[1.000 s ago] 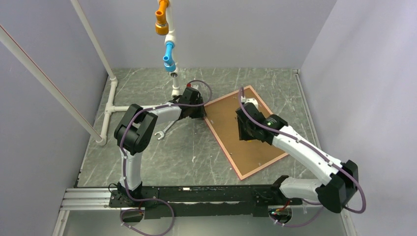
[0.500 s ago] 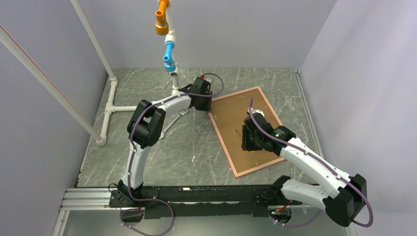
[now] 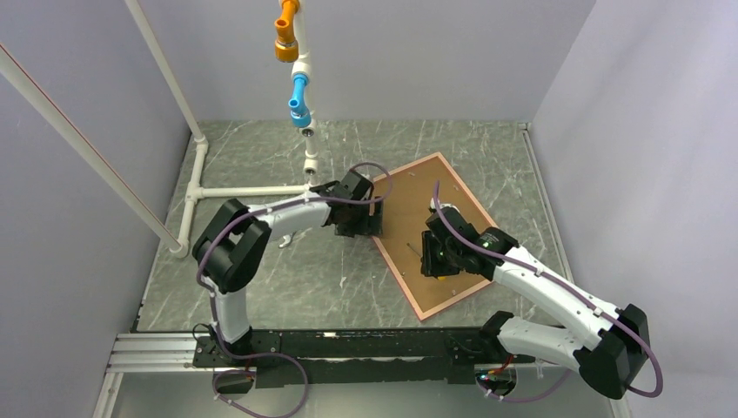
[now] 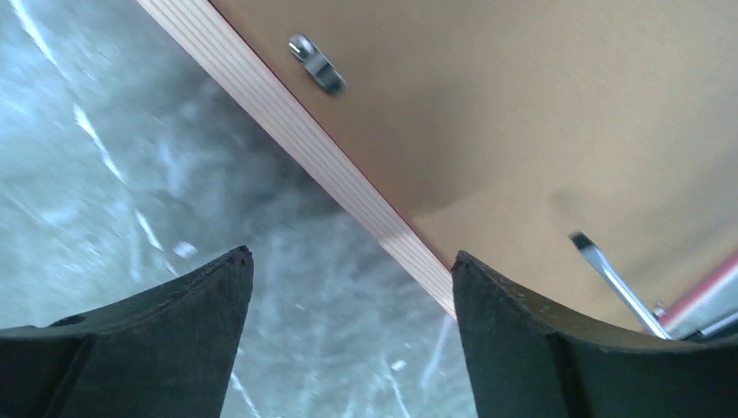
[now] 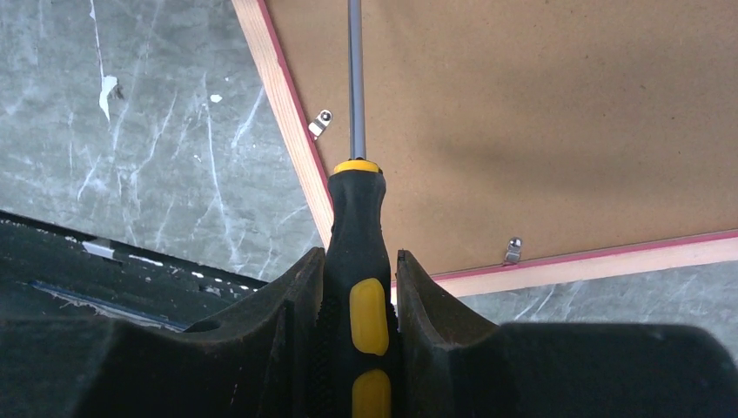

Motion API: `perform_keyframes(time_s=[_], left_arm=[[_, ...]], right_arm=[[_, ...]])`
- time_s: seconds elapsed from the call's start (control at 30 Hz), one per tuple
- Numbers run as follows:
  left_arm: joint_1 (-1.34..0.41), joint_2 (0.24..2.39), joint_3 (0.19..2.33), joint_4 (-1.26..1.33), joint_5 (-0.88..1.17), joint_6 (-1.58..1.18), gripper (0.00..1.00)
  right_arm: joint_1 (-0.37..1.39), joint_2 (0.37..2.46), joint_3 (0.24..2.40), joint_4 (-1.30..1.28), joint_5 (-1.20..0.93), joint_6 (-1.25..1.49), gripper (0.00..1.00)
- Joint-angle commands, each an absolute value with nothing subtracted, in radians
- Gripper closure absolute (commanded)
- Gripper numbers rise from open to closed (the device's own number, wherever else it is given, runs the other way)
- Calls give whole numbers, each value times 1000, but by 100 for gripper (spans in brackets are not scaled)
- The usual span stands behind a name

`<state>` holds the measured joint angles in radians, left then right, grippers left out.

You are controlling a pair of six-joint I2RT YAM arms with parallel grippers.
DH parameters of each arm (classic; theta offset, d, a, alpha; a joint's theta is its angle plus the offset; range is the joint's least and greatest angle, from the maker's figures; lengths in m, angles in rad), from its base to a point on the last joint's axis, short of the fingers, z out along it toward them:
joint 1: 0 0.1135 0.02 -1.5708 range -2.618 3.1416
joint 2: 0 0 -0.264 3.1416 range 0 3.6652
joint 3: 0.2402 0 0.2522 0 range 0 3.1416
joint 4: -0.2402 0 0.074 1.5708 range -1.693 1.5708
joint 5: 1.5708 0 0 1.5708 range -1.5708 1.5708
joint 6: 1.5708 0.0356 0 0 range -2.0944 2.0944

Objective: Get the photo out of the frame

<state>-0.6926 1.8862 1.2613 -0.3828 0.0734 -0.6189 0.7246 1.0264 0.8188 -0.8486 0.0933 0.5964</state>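
Note:
The frame (image 3: 402, 280) lies face down on the marble table, its brown board back up inside a pink-red border. The photo is hidden under that board. My left gripper (image 3: 366, 219) hangs open at the frame's left edge. In the left wrist view the frame's rim (image 4: 348, 183) runs between the spread fingers of the left gripper (image 4: 348, 257), which hold nothing. My right gripper (image 3: 438, 254) is over the board, shut on a black-and-yellow screwdriver (image 5: 358, 209). In the right wrist view the right gripper (image 5: 357, 252) points the steel shaft (image 5: 354, 87) across the board.
Small metal clips (image 5: 320, 124) (image 5: 513, 251) (image 4: 318, 65) sit along the board's edges. A white pipe structure (image 3: 252, 189) stands at the back left, with orange and blue fittings (image 3: 298, 87) hanging above. A wrench (image 3: 283, 241) lies under the left arm. A black rail (image 3: 348, 344) runs along the near edge.
The left gripper has opened and moved sideways toward the frame's left edge. The frame has turned and shifted slightly. The right arm has pulled nearer, still holding the screwdriver.

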Motion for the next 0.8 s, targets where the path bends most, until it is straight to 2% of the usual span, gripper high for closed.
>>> perform_keyframes(time_s=[0.0,0.07,0.33,0.5,0.7,0.77], left_arm=[[-740,1775,1234,-378,4,-790,4],[-748,1752,1203,-379,3,-857,2],[-811,1717,1084,-289,21,-1194,6],[-828,1790,1135,-352,27,-1289,9],[-843,1922,1263,-485,-35,-1263,19],[-841,1950,1285,-509,-57,-1242,26]], right_arm=[[729,1018,820,-825,87,615,100],[732,1016,823,-830,89,615,100],[731,1006,822,-824,95,615,100],[735,988,825,-838,92,623,100],[749,986,818,-851,61,621,100],[758,989,818,-856,62,623,100]])
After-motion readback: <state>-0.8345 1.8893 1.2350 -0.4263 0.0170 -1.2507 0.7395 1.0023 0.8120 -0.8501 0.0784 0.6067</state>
